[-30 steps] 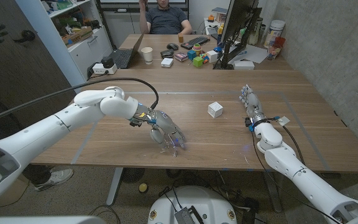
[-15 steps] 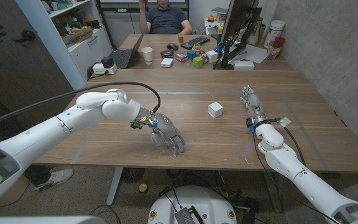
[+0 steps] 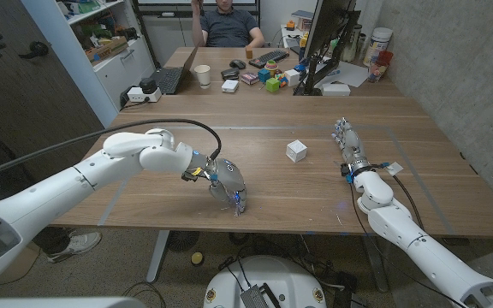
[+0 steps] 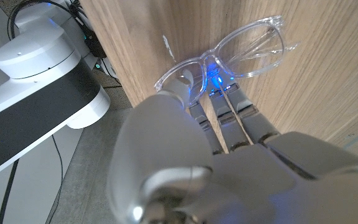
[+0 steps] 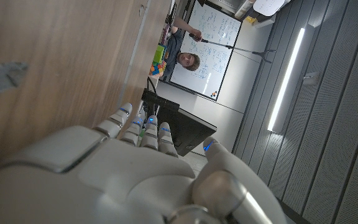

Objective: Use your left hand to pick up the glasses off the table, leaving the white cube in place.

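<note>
Low in the frame's centre, near the table's front edge, my left hand (image 3: 227, 184) reached its fingertips (image 4: 213, 93) onto the clear glasses (image 4: 229, 53); whether it gripped them I could not tell. I judged a slow, light closing on the bridge best, away from the white cube (image 3: 296, 151). My right hand (image 3: 347, 141) held nothing, fingers extended

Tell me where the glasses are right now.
In the left wrist view the clear-framed glasses lie on the wooden table near its front edge, at the left hand's fingertips, left of the white cube.
</note>
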### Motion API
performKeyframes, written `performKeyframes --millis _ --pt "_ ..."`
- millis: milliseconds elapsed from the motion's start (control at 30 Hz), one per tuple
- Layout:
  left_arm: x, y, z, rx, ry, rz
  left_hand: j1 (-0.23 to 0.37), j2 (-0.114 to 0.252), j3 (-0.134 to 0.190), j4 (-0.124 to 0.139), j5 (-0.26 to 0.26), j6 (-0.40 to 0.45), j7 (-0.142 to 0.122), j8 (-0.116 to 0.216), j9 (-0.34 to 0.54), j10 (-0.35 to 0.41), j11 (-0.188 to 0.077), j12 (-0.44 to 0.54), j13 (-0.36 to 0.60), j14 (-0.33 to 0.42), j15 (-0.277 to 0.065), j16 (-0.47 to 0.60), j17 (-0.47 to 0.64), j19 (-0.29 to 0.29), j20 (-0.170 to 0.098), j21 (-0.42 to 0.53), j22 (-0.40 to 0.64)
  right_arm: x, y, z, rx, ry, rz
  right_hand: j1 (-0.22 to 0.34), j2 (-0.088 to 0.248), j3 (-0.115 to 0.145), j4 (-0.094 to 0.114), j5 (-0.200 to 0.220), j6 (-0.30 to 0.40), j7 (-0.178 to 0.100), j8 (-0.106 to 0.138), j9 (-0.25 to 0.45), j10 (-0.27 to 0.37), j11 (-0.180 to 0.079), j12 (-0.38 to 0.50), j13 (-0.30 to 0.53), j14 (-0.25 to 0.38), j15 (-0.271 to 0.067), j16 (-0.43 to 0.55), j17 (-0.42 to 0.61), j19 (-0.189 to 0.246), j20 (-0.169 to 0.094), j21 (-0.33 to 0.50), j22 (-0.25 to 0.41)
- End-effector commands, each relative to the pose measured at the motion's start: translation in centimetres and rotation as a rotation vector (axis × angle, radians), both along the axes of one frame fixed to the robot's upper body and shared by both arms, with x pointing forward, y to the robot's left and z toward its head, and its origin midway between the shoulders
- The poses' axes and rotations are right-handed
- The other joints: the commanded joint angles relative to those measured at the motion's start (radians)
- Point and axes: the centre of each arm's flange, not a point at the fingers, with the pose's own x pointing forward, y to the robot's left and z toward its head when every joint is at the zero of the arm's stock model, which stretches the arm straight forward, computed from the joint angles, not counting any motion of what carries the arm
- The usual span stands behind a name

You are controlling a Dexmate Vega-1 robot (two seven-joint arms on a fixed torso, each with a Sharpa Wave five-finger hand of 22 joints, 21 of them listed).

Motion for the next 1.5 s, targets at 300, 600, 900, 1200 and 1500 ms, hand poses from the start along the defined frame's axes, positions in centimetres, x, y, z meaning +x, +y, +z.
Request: performKeyframes --millis 300,600,900,1200,1500 --pt "-0.2 0.1 -0.4 -0.013 -0.04 -0.005 0.083 0.022 0.021 0.008 0.016 0.163 0.002 0.026 0.003 0.135 -0.04 0.029 0.026 0.158 -0.178 -0.005 0.013 0.079 -0.098 0.182 0.075 -0.2 0.0 0.1 -0.002 -0.006 -0.011 0.008 0.016 0.002 -0.008 0.008 0.008 -0.004 0.003 0.005 0.01 0.002 0.006 0.003 0.011 -0.003 0.005 0.003 0.009 -0.002 -0.005 0.002" --pt "0.0 0.3 -0.3 -0.021 -0.035 0.005 0.104 0.024 0.023 0.009 0.017 0.196 0.01 0.03 0.006 0.171 -0.037 0.034 0.035 0.193 -0.177 -0.008 0.017 0.093 -0.109 0.251 0.102 -0.1 0.1 0.1 0.0 -0.003 -0.011 0.009 0.016 0.002 -0.009 0.008 0.008 -0.003 0.003 0.005 0.012 0.003 0.006 0.003 0.013 -0.002 0.005 0.003 0.009 -0.002 -0.005 0.002" --pt "-0.2 0.2 0.4 -0.053 -0.055 0.009 0.108 0.025 0.023 0.011 0.017 0.216 0.019 0.034 0.007 0.182 -0.031 0.034 0.039 0.203 -0.175 -0.01 0.018 0.089 -0.107 0.276 0.113 0.0 0.1 0.2 -0.002 -0.005 -0.006 0.01 0.016 0.002 -0.01 0.008 0.009 -0.002 0.003 0.005 0.014 0.002 0.006 0.003 0.015 -0.003 0.005 0.003 0.01 -0.002 -0.005 0.002" --pt "-0.5 0.1 1.3 -0.081 -0.085 0.011 0.11 0.025 0.023 0.012 0.017 0.23 0.024 0.034 0.007 0.197 -0.025 0.036 0.044 0.22 -0.175 -0.009 0.021 0.089 -0.107 0.306 0.124 0.1 0.0 0.4 -0.005 -0.008 -0.004 0.011 0.016 0.002 -0.01 0.009 0.009 -0.002 0.003 0.005 0.015 0.002 0.006 0.003 0.018 -0.003 0.005 0.003 0.011 -0.003 -0.005 0.002" --pt "-0.9 0.1 2.3 -0.121 -0.115 0.013 0.111 0.023 0.023 0.013 0.018 0.234 0.028 0.032 0.007 0.202 -0.025 0.034 0.048 0.224 -0.174 -0.012 0.021 0.083 -0.107 0.327 0.131 0.0 -0.1 0.5 -0.008 -0.011 -0.002 0.012 0.016 0.002 -0.01 0.009 0.01 0.0 0.003 0.005 0.017 0.0 0.006 0.003 0.021 -0.002 0.005 0.003 0.012 -0.004 -0.004 0.002"
